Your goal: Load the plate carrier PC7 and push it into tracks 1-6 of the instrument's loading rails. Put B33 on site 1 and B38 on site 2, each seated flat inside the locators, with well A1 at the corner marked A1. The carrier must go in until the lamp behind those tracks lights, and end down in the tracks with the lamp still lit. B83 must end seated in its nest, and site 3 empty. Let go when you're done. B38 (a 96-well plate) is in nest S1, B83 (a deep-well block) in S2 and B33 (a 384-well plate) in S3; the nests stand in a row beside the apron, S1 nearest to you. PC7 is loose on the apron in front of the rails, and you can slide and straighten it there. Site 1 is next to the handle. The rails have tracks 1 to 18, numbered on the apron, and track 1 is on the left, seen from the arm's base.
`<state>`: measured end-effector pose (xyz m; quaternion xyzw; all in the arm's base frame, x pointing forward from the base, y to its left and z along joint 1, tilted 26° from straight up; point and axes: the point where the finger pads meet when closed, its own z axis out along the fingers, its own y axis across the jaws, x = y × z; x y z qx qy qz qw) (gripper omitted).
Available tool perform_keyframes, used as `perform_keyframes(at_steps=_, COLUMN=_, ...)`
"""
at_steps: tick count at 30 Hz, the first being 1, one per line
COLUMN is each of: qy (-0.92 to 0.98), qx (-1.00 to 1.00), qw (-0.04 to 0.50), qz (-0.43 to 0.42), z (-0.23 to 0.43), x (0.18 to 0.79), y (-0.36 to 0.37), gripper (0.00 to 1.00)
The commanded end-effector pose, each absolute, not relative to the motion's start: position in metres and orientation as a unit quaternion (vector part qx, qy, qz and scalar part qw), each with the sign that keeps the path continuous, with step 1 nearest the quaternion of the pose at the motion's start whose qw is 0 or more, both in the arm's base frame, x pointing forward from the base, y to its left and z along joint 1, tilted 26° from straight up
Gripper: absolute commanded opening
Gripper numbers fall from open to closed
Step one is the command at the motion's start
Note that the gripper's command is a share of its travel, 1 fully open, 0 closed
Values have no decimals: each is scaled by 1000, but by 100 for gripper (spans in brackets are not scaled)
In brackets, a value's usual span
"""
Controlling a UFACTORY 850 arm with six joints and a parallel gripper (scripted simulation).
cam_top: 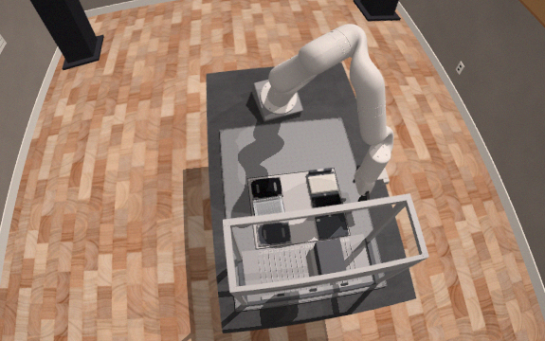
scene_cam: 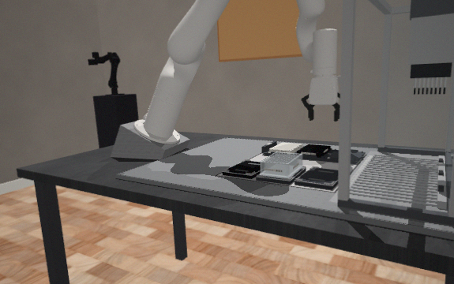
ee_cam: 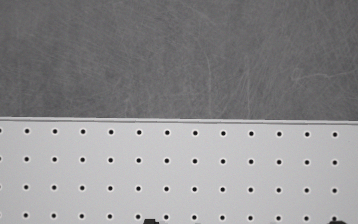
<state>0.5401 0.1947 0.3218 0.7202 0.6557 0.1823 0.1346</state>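
The plate carrier PC7 (cam_top: 327, 204) lies on the apron in front of the rails (cam_top: 291, 262). A white plate (cam_top: 322, 183) sits on its site nearest the arm's base, and it also shows in the side view (scene_cam: 286, 147). A black plate (scene_cam: 313, 149) sits on the site behind it. The clear deep-well block B83 (scene_cam: 281, 165) (cam_top: 268, 206) stands in the middle nest. The two outer nests (cam_top: 266, 187) (cam_top: 273, 233) look dark, and I cannot tell their contents. My gripper (scene_cam: 321, 112) (cam_top: 362, 195) is open and empty, high above the table beside the carrier.
The instrument's white frame (cam_top: 324, 246) stands over the rails, and one post (scene_cam: 347, 102) is close to my gripper. The wrist view shows only a white perforated board (ee_cam: 180, 170) and the grey table top (ee_cam: 180, 55). Another small arm (scene_cam: 106, 65) stands far off.
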Motion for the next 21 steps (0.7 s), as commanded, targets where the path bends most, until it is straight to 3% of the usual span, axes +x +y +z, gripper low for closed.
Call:
perform_keyframes(at_steps=1, qy=656, qx=720, qw=135, qz=183, z=326, x=538, y=195, gripper=100)
perform_keyframes(at_steps=17, qy=656, qx=720, qw=135, qz=183, z=335, x=534, y=194, gripper=100)
perform_keyframes(at_steps=18, qy=644, qx=731, qw=132, qz=185, z=333, x=530, y=192, gripper=82)
perform_keyframes(at_steps=21, qy=606, qx=762, qw=122, qz=191, z=327, x=518, y=185, gripper=82)
